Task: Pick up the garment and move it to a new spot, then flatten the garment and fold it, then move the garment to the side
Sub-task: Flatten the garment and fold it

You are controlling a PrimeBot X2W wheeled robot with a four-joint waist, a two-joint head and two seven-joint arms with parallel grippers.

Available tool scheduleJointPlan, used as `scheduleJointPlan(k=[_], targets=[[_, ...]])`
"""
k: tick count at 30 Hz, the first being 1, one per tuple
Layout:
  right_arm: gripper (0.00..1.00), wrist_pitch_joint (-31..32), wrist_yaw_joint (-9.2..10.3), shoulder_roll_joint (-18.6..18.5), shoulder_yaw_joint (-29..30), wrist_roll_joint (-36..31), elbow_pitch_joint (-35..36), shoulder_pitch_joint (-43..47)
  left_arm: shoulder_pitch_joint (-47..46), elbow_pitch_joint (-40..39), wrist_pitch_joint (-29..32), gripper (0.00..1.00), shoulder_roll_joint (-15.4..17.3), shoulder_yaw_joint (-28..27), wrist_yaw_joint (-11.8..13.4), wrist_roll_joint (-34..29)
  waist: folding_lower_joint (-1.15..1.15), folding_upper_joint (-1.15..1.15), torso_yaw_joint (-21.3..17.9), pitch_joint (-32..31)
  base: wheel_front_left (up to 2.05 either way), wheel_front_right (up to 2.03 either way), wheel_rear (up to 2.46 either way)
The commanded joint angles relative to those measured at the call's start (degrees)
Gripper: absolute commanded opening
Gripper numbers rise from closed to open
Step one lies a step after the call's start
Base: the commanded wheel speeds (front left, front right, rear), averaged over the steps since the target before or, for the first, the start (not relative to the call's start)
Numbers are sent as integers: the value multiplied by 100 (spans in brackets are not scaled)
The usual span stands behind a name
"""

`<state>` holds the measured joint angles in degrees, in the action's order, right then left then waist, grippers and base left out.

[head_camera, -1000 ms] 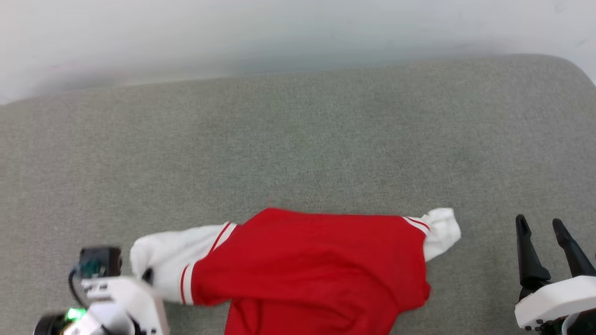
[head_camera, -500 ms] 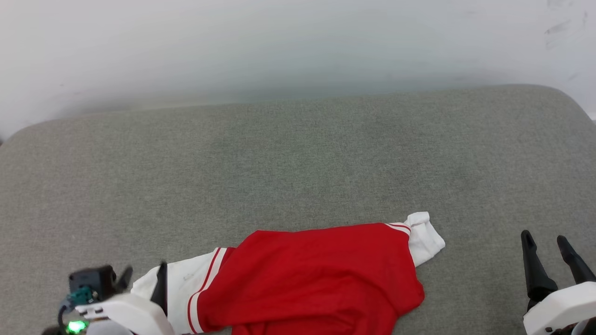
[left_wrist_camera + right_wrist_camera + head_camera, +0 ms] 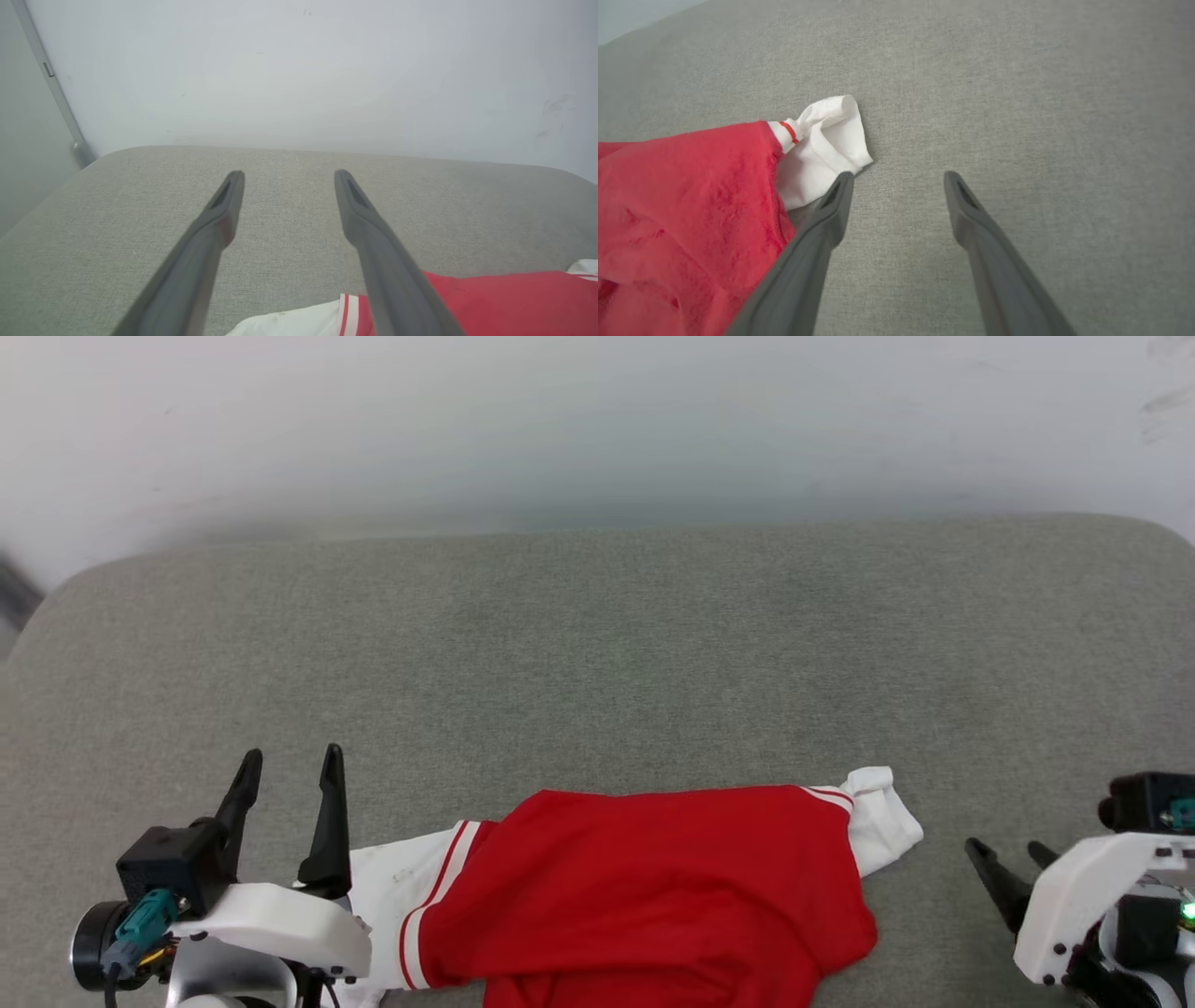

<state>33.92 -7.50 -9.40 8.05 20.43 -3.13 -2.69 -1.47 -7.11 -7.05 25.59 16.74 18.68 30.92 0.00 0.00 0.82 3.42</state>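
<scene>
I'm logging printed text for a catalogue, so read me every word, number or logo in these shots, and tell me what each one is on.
There is no text that can be read.
Garment: plain red body and white sleeves with red stripes, no lettering on the side that shows.
Grey cushion and wall: no writing; the wall has faint scuffs.
Left gripper and right gripper: no legible label.

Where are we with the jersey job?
Looks done: red jersey lies on the grey cushion, spread sideways. In hand: nothing; left gripper and right gripper both open, the right pointing beside a white sleeve. Left: smoothing rumples, folding, moving it aside.
</scene>
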Motion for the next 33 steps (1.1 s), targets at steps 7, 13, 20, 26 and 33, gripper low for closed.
scheduleJointPlan(k=[7,13,20,26,33], targets=[[100,1111,2,-540,-775,331,-427,-820,-157,-291,-51,100,-74,44,103,-89,0,0,387,393,0,0,0],[100,1477,2,-889,-1295,397,-1018,-1541,-308,-251,-102,100,-128,64,44,-46,0,0,570,744,0,0,0],[100,1961,3,-950,-1919,665,-2035,-1705,-431,-56,-167,100,-170,75,-41,32,0,0,615,945,0,0,0],[0,2214,2,-902,-2239,853,-2477,-1713,-419,131,-93,100,-180,90,-92,134,0,0,537,884,0,0,0],[0,985,4,-1029,-1852,754,-2101,-2272,-479,485,425,100,57,-56,-272,555,0,0,355,589,0,0,0]])
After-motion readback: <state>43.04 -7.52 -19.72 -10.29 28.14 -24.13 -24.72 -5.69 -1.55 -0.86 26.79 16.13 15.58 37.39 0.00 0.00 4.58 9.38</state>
